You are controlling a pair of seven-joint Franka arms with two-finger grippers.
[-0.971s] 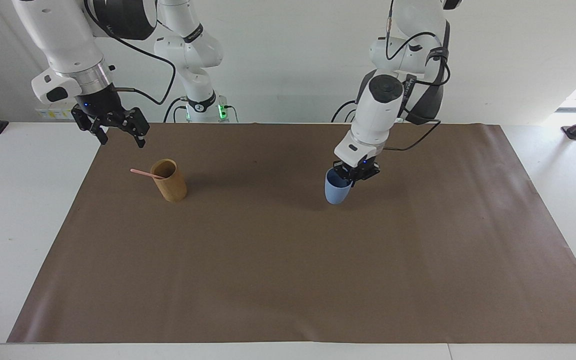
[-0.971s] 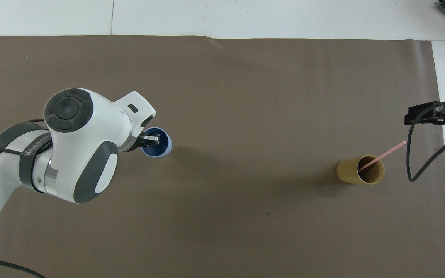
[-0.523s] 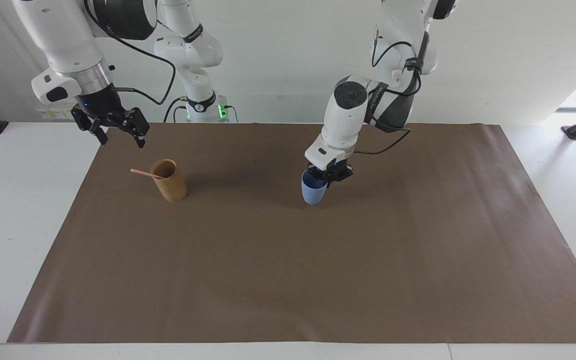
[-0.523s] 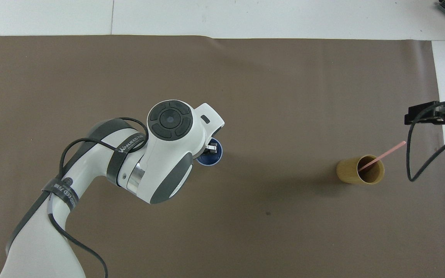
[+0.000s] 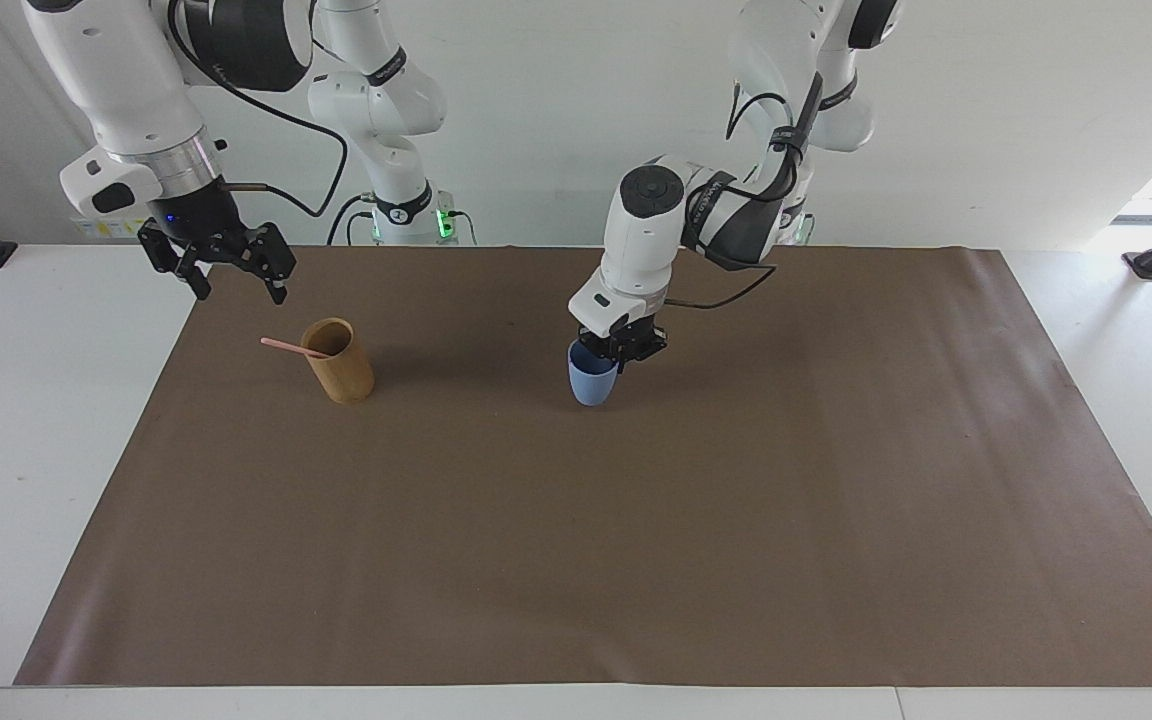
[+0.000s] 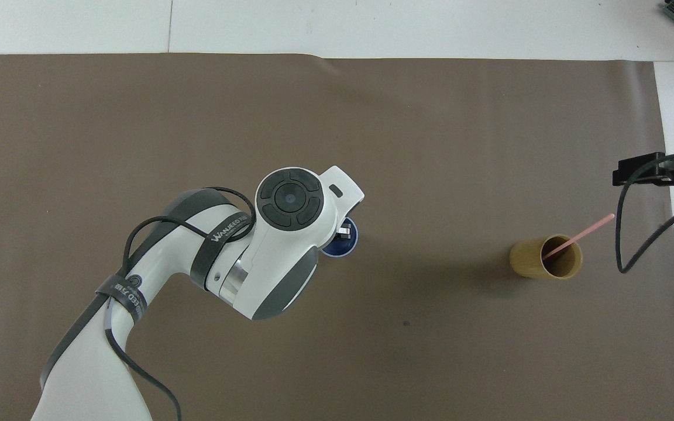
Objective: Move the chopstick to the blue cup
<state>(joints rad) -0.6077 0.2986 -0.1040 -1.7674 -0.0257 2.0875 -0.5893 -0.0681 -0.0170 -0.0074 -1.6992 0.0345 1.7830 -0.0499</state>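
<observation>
The blue cup (image 5: 591,385) is held upright just above the middle of the brown mat (image 5: 576,560), with my left gripper (image 5: 624,352) shut on its rim, one finger inside the cup. In the overhead view the left arm covers most of the blue cup (image 6: 344,249) and of the left gripper (image 6: 346,232). The pale pink chopstick (image 5: 288,346) leans in the tan cup (image 5: 339,365) toward the right arm's end of the table, its top sticking out over the rim. My right gripper (image 5: 234,278) hangs open over the mat's edge beside the tan cup, holding nothing.
The tan cup (image 6: 533,260) with the chopstick (image 6: 583,232) stands well apart from the blue cup. A black cable (image 6: 626,234) loops down from the right gripper (image 6: 626,172) beside the chopstick's tip. White table surrounds the mat.
My left gripper has carried the blue cup across the mat toward the tan cup. The right gripper has barely moved, and the chopstick and tan cup stay put.
</observation>
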